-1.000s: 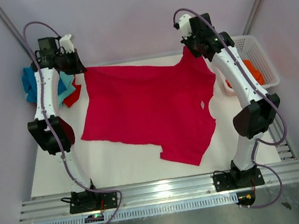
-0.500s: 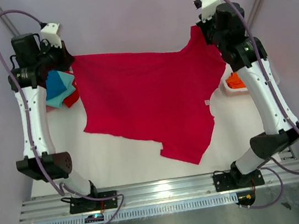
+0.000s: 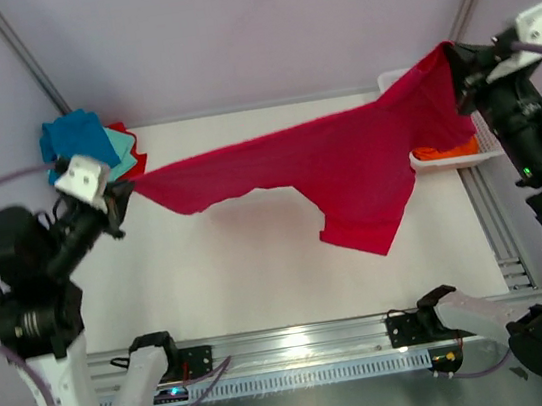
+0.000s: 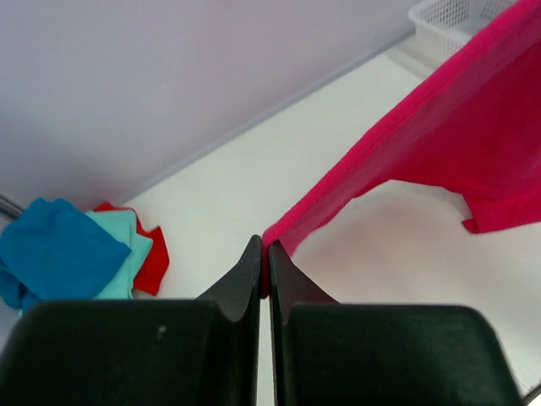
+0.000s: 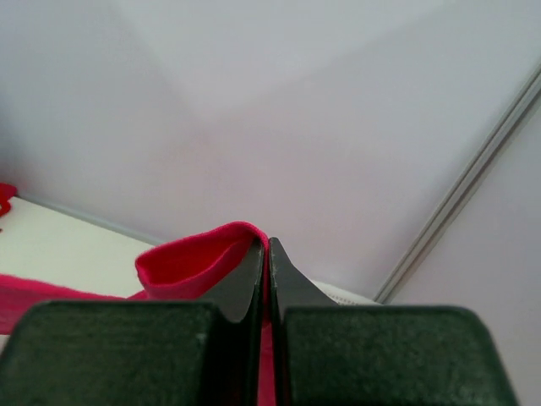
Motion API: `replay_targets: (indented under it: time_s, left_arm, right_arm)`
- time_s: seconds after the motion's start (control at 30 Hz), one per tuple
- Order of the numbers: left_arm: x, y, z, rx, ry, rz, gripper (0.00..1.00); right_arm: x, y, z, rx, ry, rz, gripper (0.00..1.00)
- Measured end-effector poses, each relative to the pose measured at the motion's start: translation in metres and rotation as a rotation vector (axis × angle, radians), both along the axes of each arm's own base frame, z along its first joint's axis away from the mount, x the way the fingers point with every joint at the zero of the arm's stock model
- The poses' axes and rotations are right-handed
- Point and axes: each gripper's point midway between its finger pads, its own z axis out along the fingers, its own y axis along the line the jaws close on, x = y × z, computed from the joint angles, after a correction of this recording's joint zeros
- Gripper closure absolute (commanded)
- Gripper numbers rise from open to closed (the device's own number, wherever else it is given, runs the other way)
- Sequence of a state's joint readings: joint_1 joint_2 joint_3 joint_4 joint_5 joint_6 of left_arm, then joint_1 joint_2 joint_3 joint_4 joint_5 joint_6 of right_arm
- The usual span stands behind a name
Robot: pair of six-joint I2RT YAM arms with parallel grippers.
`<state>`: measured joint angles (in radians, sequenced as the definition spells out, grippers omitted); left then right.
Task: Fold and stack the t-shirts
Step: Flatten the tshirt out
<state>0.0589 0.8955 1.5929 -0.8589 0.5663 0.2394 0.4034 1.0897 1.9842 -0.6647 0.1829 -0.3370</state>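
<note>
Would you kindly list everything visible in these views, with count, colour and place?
crimson t-shirt: 1, crimson, stretched in the air between both grippers
blue t-shirt: 1, blue, top of the pile at the far left corner
teal t-shirt: 1, teal, same pile, under the blue one
red t-shirt: 1, red, same pile, peeking out beneath
orange cloth: 1, orange, inside the basket
basket: 1, white, far right corner
table: 1, white
left gripper: 1, black, shut on the crimson t-shirt
right gripper: 1, black, shut on the crimson t-shirt

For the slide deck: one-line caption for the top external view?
Left gripper and right gripper hold the crimson t-shirt stretched between them over the table.
</note>
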Motion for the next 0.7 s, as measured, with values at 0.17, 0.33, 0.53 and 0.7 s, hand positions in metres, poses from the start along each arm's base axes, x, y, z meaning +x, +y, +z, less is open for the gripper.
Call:
replay_targets:
  time_s: [0.17, 0.33, 0.53, 0.7]
  left_arm:
    - [-0.088, -0.007, 0.008, -0.008, -0.239, -0.006, 1.0]
    - [-0.125, -0.008, 0.026, -0.044, -0.345, 0.012, 1.0]
    - [-0.129, 0.0, 0.005, 0.003, -0.303, 0.051, 1.0]
    - [-0.143, 0.002, -0.005, 0.011, -0.3, 0.086, 1.0]
  right_arm:
    - [-0.07, 0.0, -0.012, -0.044, -0.067, 0.152, 0.97]
    - [-0.12, 0.008, -0.049, -0.119, -0.077, 0.301, 0.97]
    - [-0.153, 0.012, -0.07, -0.203, -0.114, 0.34, 0.97]
    - [-0.171, -0.001, -0.076, -0.217, -0.155, 0.245, 0.97]
